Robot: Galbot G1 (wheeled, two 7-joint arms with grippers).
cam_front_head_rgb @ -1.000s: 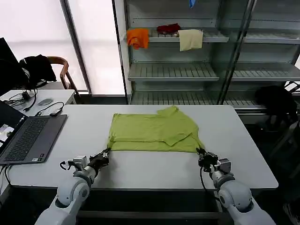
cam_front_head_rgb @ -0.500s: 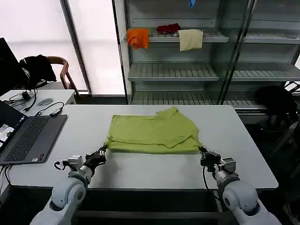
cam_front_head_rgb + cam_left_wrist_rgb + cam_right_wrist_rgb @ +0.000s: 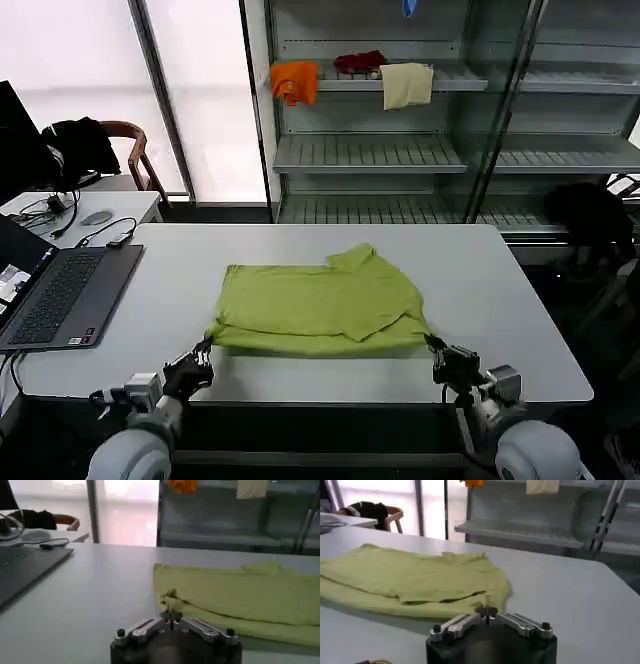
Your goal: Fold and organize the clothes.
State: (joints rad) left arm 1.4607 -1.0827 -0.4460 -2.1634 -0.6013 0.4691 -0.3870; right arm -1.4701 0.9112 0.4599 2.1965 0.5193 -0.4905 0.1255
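- Lying folded on the white surface (image 3: 500,290) in the head view, the lime-green T-shirt (image 3: 318,310) is sitting near the front edge, a sleeve flap turned up at its far side.
- Reaching in at the shirt's front left corner, the left pincer (image 3: 203,355) is pinching that corner between closed fingers; the right pincer (image 3: 437,350) is doing the same at the front right corner.
- Resting at the surface's left end, a laptop (image 3: 62,292) is lying open, well apart from the shirt.
- Hanging on a shelf behind, an orange cloth (image 3: 294,80) and a cream cloth (image 3: 406,84) are draping over the edge.
- Showing in the left wrist view, the left pincer (image 3: 171,616) is gripping a bunched bit of T-shirt (image 3: 240,597) fabric between its closed tips, the corner lifting slightly off the surface (image 3: 85,595).
- Showing in the right wrist view, the right pincer (image 3: 488,611) is closing its tips together at the T-shirt's (image 3: 415,580) near edge, the surface (image 3: 580,605) stretching beyond.
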